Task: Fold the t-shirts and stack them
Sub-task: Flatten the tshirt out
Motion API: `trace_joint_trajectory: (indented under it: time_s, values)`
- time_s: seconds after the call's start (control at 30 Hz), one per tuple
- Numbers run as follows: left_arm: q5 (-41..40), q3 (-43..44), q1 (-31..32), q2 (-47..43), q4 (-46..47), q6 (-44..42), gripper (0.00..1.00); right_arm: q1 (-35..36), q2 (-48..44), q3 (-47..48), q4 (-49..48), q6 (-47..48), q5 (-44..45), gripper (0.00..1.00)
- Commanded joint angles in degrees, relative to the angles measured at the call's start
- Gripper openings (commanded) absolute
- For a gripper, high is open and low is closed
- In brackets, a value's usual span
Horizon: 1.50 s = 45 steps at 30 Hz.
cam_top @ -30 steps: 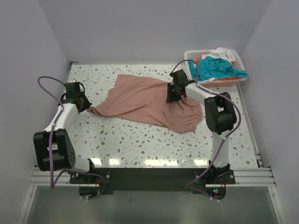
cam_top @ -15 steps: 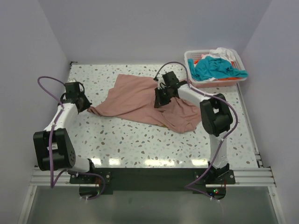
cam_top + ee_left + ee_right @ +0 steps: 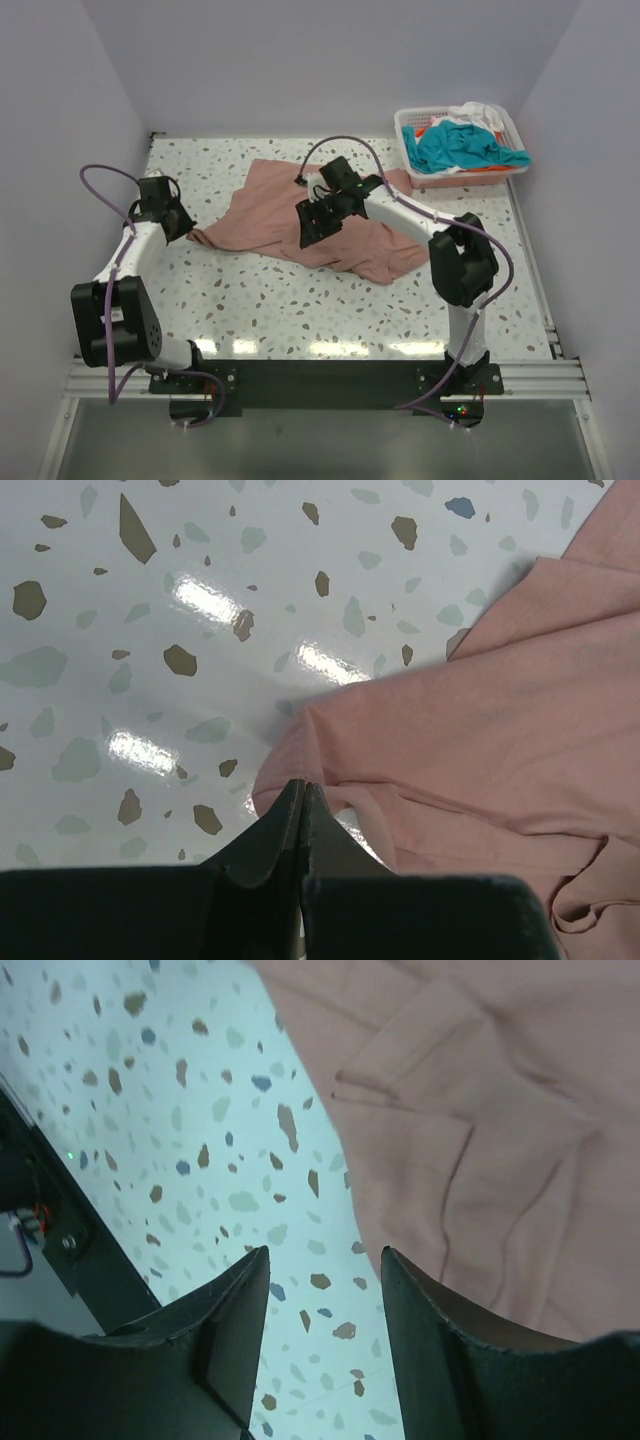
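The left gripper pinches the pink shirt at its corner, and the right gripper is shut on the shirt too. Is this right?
Not quite: the right gripper is open and holds nothing, as the right wrist view shows. The left gripper does pinch the pink shirt at its corner.

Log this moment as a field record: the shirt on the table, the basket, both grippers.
pink t-shirt: unfolded, lying wrinkled on the table
left gripper: shut, pinching the shirt's left corner
right gripper: open, empty, above the shirt's near edge
basket: far right corner, holds a teal t-shirt with white and orange cloth
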<state>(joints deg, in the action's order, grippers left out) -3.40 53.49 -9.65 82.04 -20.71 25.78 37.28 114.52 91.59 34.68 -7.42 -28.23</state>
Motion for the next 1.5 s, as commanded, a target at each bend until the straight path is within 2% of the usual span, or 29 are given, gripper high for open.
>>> trace_joint_trajectory:
  time_s: [0.0, 0.27, 0.57, 0.83, 1.47]
  values:
    - [0.6, -0.8, -0.5, -2.4, 1.0, -0.7, 0.0, -2.7, -5.7, 0.0, -8.1, -5.3, 3.4, 0.53]
    - [0.6, -1.4, -0.4, -3.6, 0.7, -1.4, 0.0, -4.8, 1.3, 4.3, -7.7, -3.9, 0.1, 0.53]
    - [0.9, -1.4, -0.5, -3.5, 0.8, -1.6, 0.0, -3.8, 1.4, 1.0, -9.5, -3.1, -3.1, 0.53]
    - [1.2, -0.8, -0.5, -2.5, 0.9, -1.9, 0.0, -2.8, 7.1, 4.8, -7.5, -2.2, -3.9, 0.52]
    - [1.5, -0.6, -0.5, -1.8, 1.0, -2.2, 0.0, -2.5, 12.1, 6.5, -6.4, -0.9, 0.2, 0.52]
